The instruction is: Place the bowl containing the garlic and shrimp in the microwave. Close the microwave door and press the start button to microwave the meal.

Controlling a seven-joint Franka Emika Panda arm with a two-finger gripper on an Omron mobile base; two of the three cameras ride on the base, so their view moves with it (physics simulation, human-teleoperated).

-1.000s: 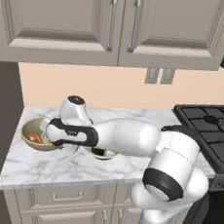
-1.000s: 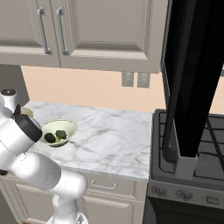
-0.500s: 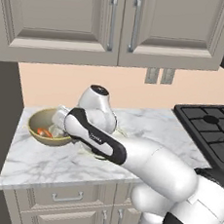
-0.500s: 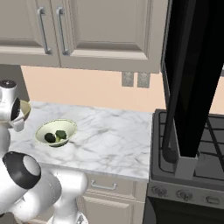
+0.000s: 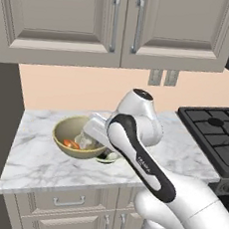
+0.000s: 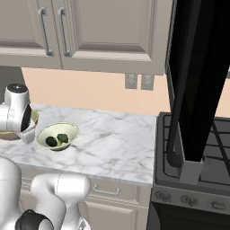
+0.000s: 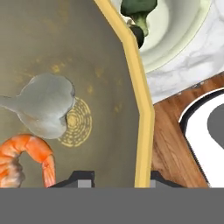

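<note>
The tan-brown bowl (image 5: 77,132) hangs just above the marble counter (image 5: 41,166), and my gripper (image 5: 97,129) is shut on its right rim. In the hand view the two fingertips straddle the yellowish rim (image 7: 141,100), so my gripper (image 7: 120,180) pinches the bowl wall. Inside the bowl lie the whitish garlic (image 7: 46,105) and the orange-red shrimp (image 7: 30,157). The black microwave door (image 6: 202,76) stands swung open at the right, with its bar handle (image 6: 176,108) facing me. The microwave cavity is out of view.
A pale cream-green bowl (image 6: 57,136) with dark green lumps sits on the counter just right of the held bowl, partly under my hand. A black stove (image 5: 215,129) lies to the right. Upper cabinets (image 5: 121,22) hang over the counter.
The arm has swung up and rightward, carrying the tan bowl off the counter's left part toward the pale bowl. The pale bowl and the door have not moved.
</note>
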